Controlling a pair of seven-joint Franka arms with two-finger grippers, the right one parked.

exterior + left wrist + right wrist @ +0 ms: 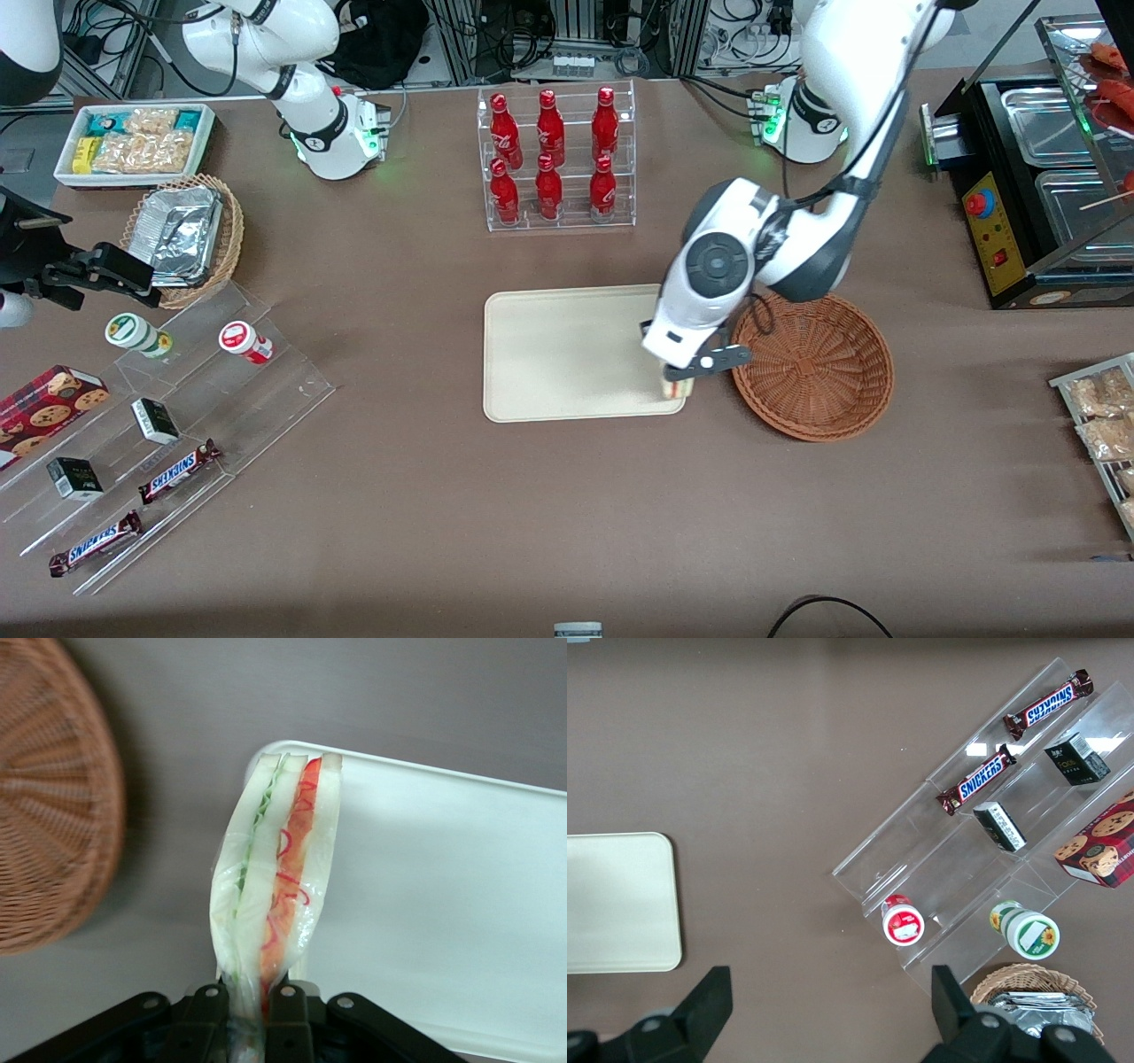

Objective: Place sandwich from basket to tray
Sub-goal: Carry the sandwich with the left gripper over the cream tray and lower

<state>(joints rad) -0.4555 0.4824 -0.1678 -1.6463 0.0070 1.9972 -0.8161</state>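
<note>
My left gripper point(679, 379) is shut on the clear-wrapped sandwich point(677, 388), pinching the wrap at one end. The wedge point(279, 864) of white bread with green and orange-red layers hangs over the corner of the cream tray point(567, 354) that is nearest the basket. The black fingers point(285, 1010) press the wrap from both sides, gripper point(250, 999). The reddish-brown wicker basket point(813, 368) stands beside the tray with nothing in it. In the wrist view the tray point(443, 895) and basket point(44, 815) lie below the sandwich. The right wrist view also catches the tray point(616, 904).
A clear rack of red bottles point(554, 159) stands farther from the camera than the tray. Toward the parked arm's end are a tan basket of foil trays point(186, 235), a white snack bin point(133, 142) and stepped acrylic shelves point(159, 425). A black warmer point(1036, 186) sits at the working arm's end.
</note>
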